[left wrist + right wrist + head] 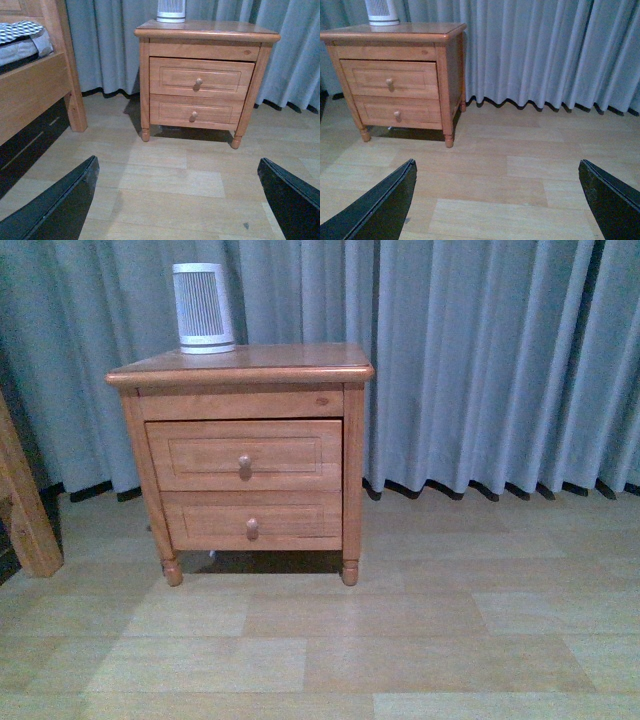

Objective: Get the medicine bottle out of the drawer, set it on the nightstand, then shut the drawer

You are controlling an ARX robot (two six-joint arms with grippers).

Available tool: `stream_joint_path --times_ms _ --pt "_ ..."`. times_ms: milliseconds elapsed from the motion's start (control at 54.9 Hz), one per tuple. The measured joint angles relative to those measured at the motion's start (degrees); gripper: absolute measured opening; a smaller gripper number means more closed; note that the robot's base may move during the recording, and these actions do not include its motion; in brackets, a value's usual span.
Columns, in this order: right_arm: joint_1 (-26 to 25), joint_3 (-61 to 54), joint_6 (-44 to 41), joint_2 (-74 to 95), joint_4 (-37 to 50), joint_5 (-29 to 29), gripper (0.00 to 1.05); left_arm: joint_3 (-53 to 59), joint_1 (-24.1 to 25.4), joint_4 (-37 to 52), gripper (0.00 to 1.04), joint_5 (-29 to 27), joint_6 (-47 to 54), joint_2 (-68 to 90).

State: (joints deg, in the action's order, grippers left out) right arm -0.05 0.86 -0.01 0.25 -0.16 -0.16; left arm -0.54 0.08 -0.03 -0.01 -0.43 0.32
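Grey curtains back the nightstand. From the front its drawer is shut, with the medicine bottle unseen, presumably inside; it is likely light and slick, best gripped round its body. Left wrist: left pincer spread, empty. Right wrist: right pincer likewise.

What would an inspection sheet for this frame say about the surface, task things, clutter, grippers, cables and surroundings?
Surface: nightstand top, bare apart from one device.
Drawer: taller upper drawer looks shut or nearly so; its inside is not visible.
Medicine bottle: not seen in any view.
Clutter: white ribbed cylinder device upright at the top's back left corner.
Grippers: left gripper and right gripper both open, empty, well short of the nightstand.
Cables: nothing seen for certain; a small pale streak under the nightstand is too small to tell.
Surroundings: grey-blue curtain behind, wooden bed frame to the left, pale wood floor.
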Motion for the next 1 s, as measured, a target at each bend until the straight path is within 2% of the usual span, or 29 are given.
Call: stream_joint_path --times_ms 1002 --pt "-0.02 0.0 0.0 -0.02 0.0 -0.02 0.98 0.0 -0.04 0.0 0.98 -0.02 0.0 -0.04"
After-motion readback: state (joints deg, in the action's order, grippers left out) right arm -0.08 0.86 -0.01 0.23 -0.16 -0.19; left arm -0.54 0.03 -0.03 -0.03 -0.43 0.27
